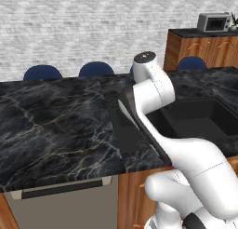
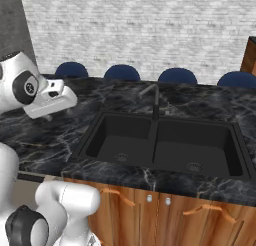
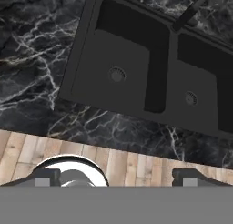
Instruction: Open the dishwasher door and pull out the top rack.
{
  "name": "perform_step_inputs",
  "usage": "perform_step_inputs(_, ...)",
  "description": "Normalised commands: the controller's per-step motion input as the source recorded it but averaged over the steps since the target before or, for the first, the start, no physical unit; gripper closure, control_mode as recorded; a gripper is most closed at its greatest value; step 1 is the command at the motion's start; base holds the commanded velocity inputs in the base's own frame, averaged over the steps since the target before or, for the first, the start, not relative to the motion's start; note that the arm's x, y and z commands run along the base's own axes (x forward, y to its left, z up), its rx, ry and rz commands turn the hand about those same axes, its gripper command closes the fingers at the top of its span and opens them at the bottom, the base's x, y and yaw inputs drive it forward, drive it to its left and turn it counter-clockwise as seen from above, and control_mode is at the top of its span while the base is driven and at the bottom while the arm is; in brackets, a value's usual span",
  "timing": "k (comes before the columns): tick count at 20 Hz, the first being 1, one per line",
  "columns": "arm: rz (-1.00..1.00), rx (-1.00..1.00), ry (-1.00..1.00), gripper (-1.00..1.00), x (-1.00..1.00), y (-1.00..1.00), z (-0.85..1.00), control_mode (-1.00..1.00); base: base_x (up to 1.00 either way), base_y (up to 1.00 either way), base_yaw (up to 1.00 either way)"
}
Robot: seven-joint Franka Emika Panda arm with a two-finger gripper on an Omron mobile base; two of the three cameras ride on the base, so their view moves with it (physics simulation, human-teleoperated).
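The dishwasher door (image 1: 60,202) sits shut at the lower left of the left base view, under the edge of the black marble table (image 1: 51,125), with its long dark bar handle (image 1: 62,187) running along its top. Orange-brown wooden cabinet doors (image 2: 165,217) fill the bottom of the right base view, below the black double sink (image 2: 165,145), whose dark faucet (image 2: 154,97) rises at the centre of that frame.

In the hand view the tool (image 3: 116,177) stands open, its two dark fingertips (image 3: 43,177) set wide apart at the bottom edge with nothing between them. It looks straight down on the sink, which lies across the upper half of the frame, with the marble rim below it and pale wooden floor (image 3: 132,166) lower still.

Blue chair backs (image 2: 121,72) line the far side of the table. A grey microwave (image 1: 214,22) rests on a cabinet at the upper right of the left base view.
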Motion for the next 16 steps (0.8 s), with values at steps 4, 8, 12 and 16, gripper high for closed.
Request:
perform_step_inputs(4, 0.23, -0.18, 0.02, -1.00, -0.84, 0.87, -0.17, -1.00, 0.00, 0.00, 0.00)
perform_step_inputs(8, 0.23, -0.17, 0.08, -1.00, -0.80, 0.97, -0.17, -1.00, 0.00, 0.00, 0.00)
perform_step_inputs(12, 0.29, -0.20, 0.04, -1.00, -0.83, 0.98, -0.37, -1.00, 0.00, 0.00, 0.00)
perform_step_inputs(16, 0.26, -0.29, 0.01, -1.00, -0.51, 0.99, -0.67, -1.00, 0.00, 0.00, 0.00)
